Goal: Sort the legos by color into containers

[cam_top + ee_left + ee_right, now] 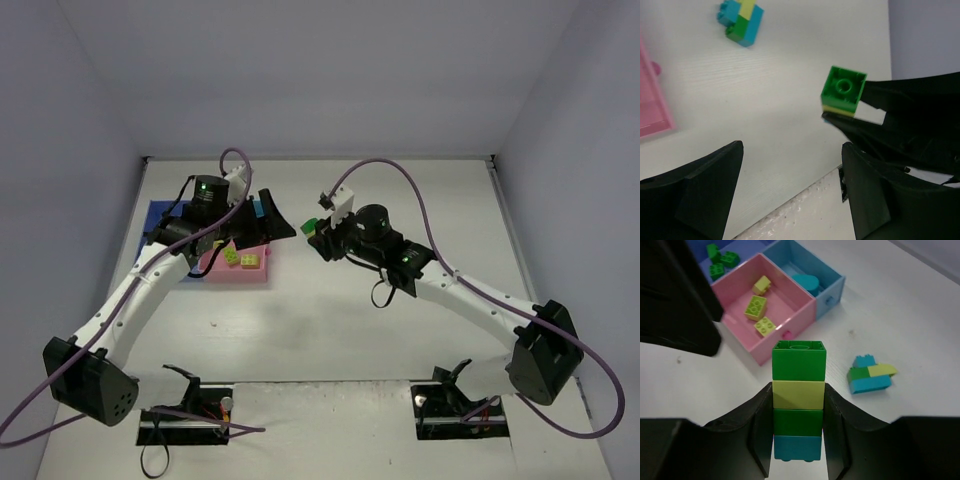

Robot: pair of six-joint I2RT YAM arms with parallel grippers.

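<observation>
Blue tray (750, 249) sits far left and holds a few dark green bricks (720, 262). Joined to it is the pink tray (790, 307), with 3 yellow-green bricks (755, 307) lying loose on its floor. Next along, the narrow light-blue tray (830, 292) holds 1 teal piece (807, 282). The left gripper (790, 192) hangs just beside the pink tray's corner, fingers spread wide with nothing between them. Its wrist view looks across at the stack. Right of the trays, a 4-brick stack (799, 360) is pinched in the right gripper (799, 405). From the tip the order is green, yellow-green, green, teal. The fingers clamp the 3 lower bricks on their flat side walls, and the top green brick stands proud of the tips. The stack appears to be held clear of the white table (910, 315). Further right a small loose cluster (870, 376) of teal, green and yellow-green bricks lies on the table, well apart from the trays. Handling, as judged: the bricks are hard, rigid and very light. Their smooth, glossy walls are likely to slip under a shallow pinch. The stud joints are press-fit, so the stack should resist a straight pull more than a sideways snap. The best hold for the left gripper looks to be the exposed top green brick, taken on 2 opposite flat walls and not on the studs. It would then be peeled off while the right gripper anchors the rest.
</observation>
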